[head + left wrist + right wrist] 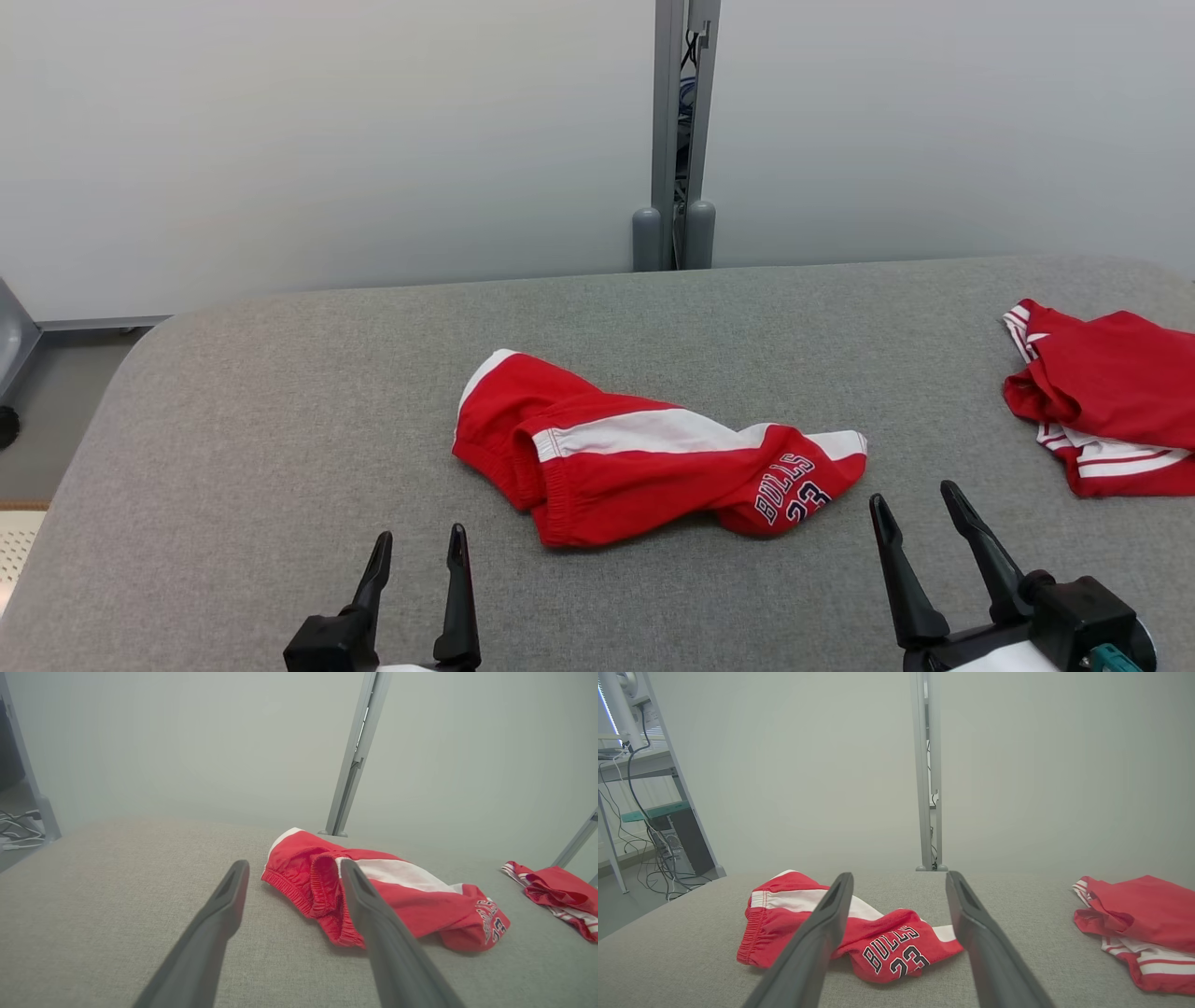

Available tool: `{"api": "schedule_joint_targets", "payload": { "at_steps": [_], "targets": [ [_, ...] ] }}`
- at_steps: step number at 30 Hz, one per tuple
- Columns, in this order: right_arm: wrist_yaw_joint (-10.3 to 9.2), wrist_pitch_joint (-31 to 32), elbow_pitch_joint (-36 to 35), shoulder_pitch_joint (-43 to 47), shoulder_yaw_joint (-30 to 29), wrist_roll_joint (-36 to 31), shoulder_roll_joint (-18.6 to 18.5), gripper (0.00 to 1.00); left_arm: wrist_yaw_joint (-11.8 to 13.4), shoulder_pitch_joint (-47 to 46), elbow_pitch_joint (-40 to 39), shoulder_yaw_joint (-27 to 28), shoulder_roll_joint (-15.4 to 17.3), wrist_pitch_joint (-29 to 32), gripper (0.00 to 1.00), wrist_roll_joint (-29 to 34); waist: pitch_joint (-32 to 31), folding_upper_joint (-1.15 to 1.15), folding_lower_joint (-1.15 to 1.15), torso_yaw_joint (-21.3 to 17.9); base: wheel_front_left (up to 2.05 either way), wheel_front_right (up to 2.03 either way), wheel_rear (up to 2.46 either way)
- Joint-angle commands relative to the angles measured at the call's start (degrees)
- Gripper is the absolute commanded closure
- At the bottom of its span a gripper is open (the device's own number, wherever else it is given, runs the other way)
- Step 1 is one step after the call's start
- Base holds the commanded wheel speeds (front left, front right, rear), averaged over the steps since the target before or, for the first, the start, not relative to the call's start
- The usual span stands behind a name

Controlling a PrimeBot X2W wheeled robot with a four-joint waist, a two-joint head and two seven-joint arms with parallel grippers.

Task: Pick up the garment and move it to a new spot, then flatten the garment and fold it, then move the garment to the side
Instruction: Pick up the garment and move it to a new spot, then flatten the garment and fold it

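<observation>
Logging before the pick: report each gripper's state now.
Left gripper: open, empty, short of the crumpled red-and-white fabric shorts.
Right gripper: open, empty.

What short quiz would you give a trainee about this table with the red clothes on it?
1. True or false: one arm's jaws are clamped on the red shorts.
2. Which number is printed on the shorts? A) 23 B) 32 C) 7
3. Fill in: the second red garment lies on the grey table toward the robot's ____ side.

Key:
1. False. Both arms' jaws stand open, short of the shorts.
2. A.
3. Right.
</observation>
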Motion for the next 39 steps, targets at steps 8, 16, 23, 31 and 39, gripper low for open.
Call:
{"api": "schedule_joint_targets", "payload": {
  "at_steps": [8, 16, 23, 31, 39],
  "targets": [
    [-0.02, -0.35, 0.10, 0.00, -0.31, 0.43, -0.17, 0.00, -1.15, 0.23, 0.84, 1.97, -0.95, -0.22, 0.00, 1.89, -0.08, 0.00, 0.00, -0.28, 0.00, 0.00, 0.00],
    [-0.02, -0.35, 0.27, -0.01, -0.05, 0.53, -0.17, 0.00, -2.36, 0.49, 2.28, 2.15, -1.53, -0.22, 0.00, 3.04, -0.24, 0.00, 0.00, -0.70, 0.00, 0.00, 0.00],
    [-0.02, -0.35, 0.47, -0.17, 0.06, 0.22, -0.17, 0.00, -2.38, -2.05, 5.57, 0.36, -1.65, -0.22, 0.00, 5.18, -0.18, 0.00, 0.00, -1.45, 0.00, 0.00, 0.00],
    [-0.02, -0.35, 0.51, -1.53, 1.20, -0.51, -0.18, 0.00, -4.90, -9.55, 12.55, -2.21, -2.21, 2.97, 0.00, 2.08, 2.00, 0.00, 0.00, -2.53, 0.00, 0.00, 0.00],
    [-0.02, -0.35, 0.32, -3.99, 1.62, -0.63, -0.83, 0.00, -6.92, -19.91, 20.82, -5.22, -2.46, 5.42, 0.00, -2.69, 6.41, 0.00, 0.00, -4.30, 0.00, 0.00, 0.00]
  ]
}}
